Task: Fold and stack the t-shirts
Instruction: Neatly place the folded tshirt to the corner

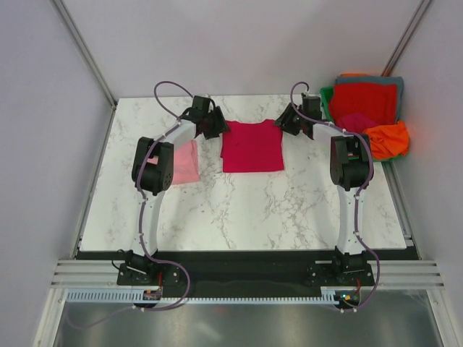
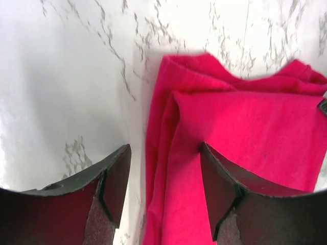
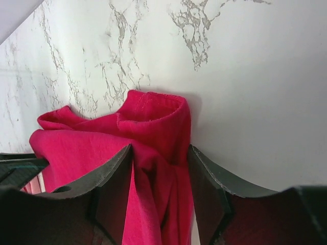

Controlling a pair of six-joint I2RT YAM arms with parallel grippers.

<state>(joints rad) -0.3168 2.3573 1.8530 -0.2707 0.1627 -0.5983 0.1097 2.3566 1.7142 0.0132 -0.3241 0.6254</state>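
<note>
A deep crimson t-shirt (image 1: 252,147) lies partly folded at the back middle of the marble table. My left gripper (image 1: 215,124) is at its far left corner. In the left wrist view its jaws stand wide open (image 2: 164,176), astride the shirt's layered left edge (image 2: 168,132), which lies flat. My right gripper (image 1: 287,121) is at the far right corner. In the right wrist view (image 3: 159,186) its jaws are drawn in on a bunched fold of the crimson cloth (image 3: 153,122), which stands up in front of them. A light pink folded t-shirt (image 1: 187,163) lies left of the crimson one.
A green bin (image 1: 327,97) at the back right holds red (image 1: 365,101), grey, magenta (image 1: 356,121) and orange (image 1: 387,139) shirts, heaped and spilling over its rim. The left arm's elbow hangs over the pink shirt. Walls close in the table's back and sides.
</note>
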